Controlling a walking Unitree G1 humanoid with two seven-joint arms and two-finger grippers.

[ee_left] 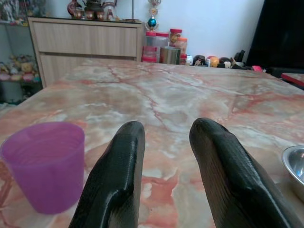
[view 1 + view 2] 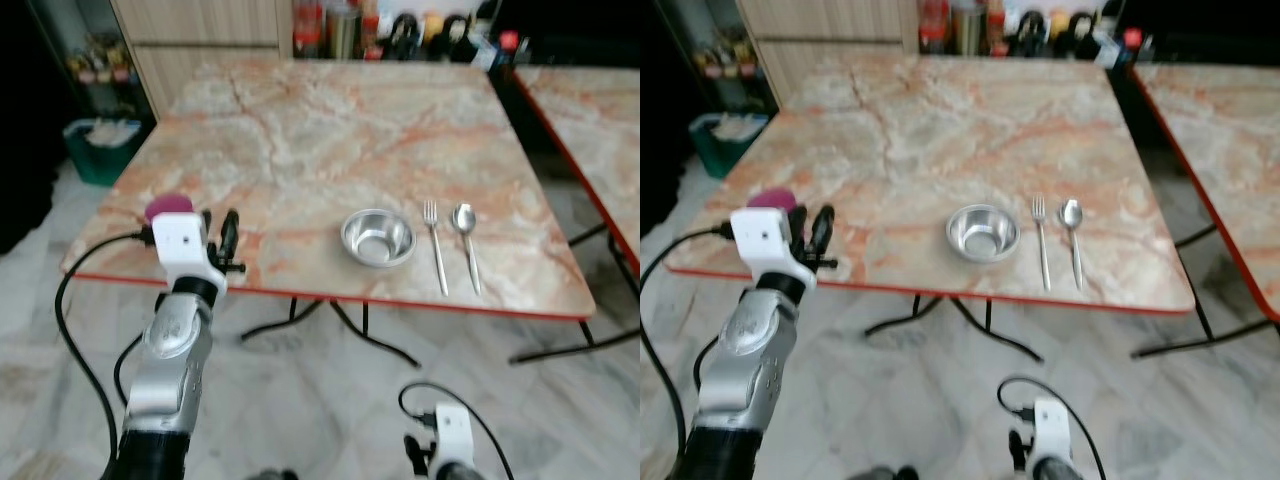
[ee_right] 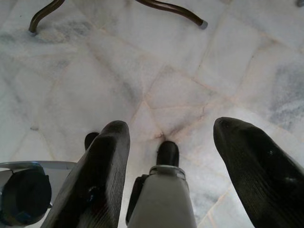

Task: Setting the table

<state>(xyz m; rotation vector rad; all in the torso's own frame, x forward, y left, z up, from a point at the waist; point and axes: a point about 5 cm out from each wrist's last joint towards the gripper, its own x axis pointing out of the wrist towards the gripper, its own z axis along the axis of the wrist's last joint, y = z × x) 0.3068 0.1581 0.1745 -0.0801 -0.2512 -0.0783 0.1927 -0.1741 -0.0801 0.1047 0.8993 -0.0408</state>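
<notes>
Left hand [image 1: 166, 175] open w/ nothing held, just beside purple cup [image 1: 45, 164] at near-left tabletop [image 2: 330, 130] edge; cup prob. light, thin plastic, tippy, so grip mid-wall gently; right hand [image 3: 173, 175] open, idle.

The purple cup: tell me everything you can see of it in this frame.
The purple cup is a small, plain tumbler of what looks like translucent plastic, wider at the rim than at the base, with no handle. It stands upright, mouth up, and looks empty. It sits on the marble-patterned table near the front left corner, well apart from the bowl. The left gripper is open just beside it, without touching it; nothing else touches the cup.
</notes>
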